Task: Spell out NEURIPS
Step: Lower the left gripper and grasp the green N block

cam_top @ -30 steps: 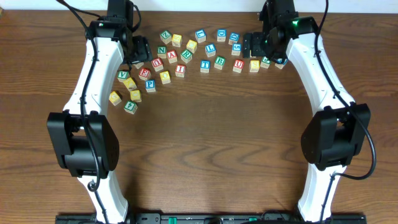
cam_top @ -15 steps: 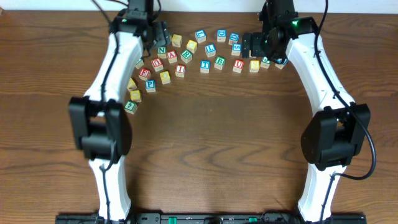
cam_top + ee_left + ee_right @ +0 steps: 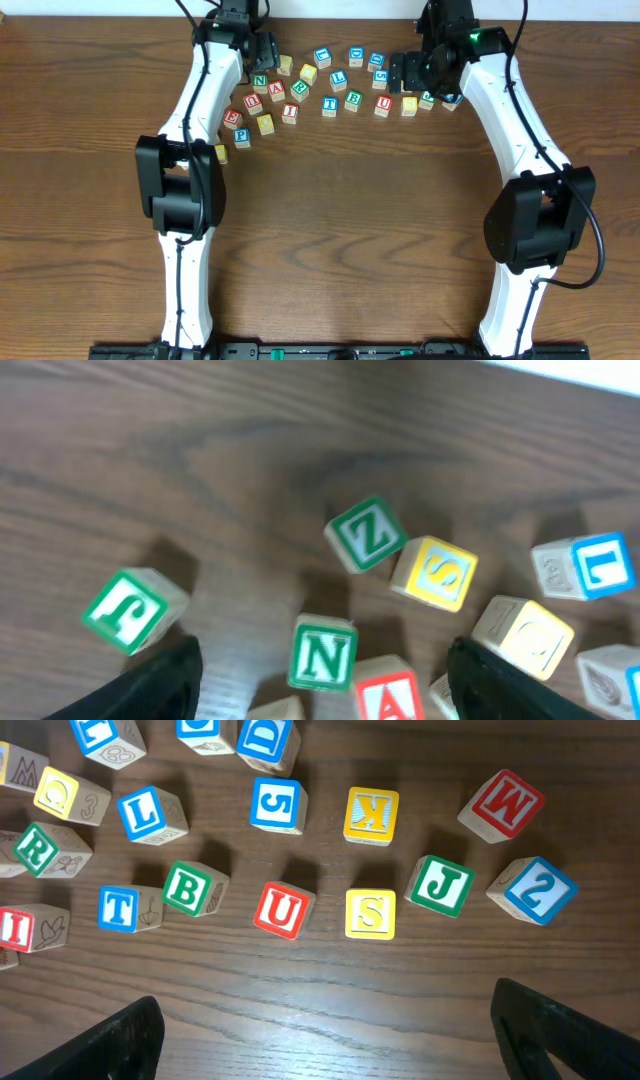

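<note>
Step one, N: left pincer (image 3: pixel 320 678), wide open and empty, above N block (image 3: pixel 323 652) at 11 o'clock; next, lower and close

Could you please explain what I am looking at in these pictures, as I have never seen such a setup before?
Two white robot arms stand at a wooden table, each ending in a two-finger gripper. One picture looks down from above; the other two come from cameras on the wrists, with dark fingertips at the bottom corners. Letter blocks lie scattered along the far side. The left gripper hangs near a green N, the right gripper near a red U. Both are open and hold nothing.
</note>
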Tool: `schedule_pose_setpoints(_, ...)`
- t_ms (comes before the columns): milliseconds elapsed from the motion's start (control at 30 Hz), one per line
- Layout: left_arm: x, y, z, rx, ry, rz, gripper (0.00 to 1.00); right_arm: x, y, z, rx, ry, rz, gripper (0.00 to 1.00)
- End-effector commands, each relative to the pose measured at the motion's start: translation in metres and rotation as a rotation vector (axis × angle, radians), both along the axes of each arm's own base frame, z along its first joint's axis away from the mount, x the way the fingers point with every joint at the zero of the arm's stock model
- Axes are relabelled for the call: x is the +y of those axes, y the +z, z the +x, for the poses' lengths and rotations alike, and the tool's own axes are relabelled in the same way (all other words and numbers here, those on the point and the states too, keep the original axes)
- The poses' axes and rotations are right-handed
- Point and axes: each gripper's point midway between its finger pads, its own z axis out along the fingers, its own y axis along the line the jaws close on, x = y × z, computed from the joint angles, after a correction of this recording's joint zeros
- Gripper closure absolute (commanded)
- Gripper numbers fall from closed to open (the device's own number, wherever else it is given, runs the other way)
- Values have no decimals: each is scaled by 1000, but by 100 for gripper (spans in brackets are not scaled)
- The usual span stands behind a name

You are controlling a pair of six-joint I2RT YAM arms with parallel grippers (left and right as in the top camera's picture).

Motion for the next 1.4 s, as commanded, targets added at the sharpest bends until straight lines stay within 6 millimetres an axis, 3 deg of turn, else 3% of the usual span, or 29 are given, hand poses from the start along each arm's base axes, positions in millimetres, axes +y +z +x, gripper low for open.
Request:
schedule_pose_setpoints(0, -1, -17, 7, 8, 0, 29, 25, 3, 6, 2, -16, 1, 1, 1)
schedule_pose_setpoints(167, -2, -32, 6, 31, -2, 33, 25, 3, 6, 2, -16, 1, 1, 1)
schedule_pose_setpoints(700, -3, -48, 4, 38, -5, 35, 29, 3, 6, 2, -16, 1, 1, 1)
schedule_pose_setpoints(867, -3, -56, 3, 49, -4, 37, 35, 3, 6, 2, -15, 1, 1, 1)
schedule_pose_setpoints(1133, -1, -86, -6, 119, -6, 49, 42, 3, 6, 3, -15, 0, 1, 1)
schedule_pose_setpoints(1367, -1, -90, -7, 125, -6, 50, 48, 3, 6, 2, -16, 1, 1, 1)
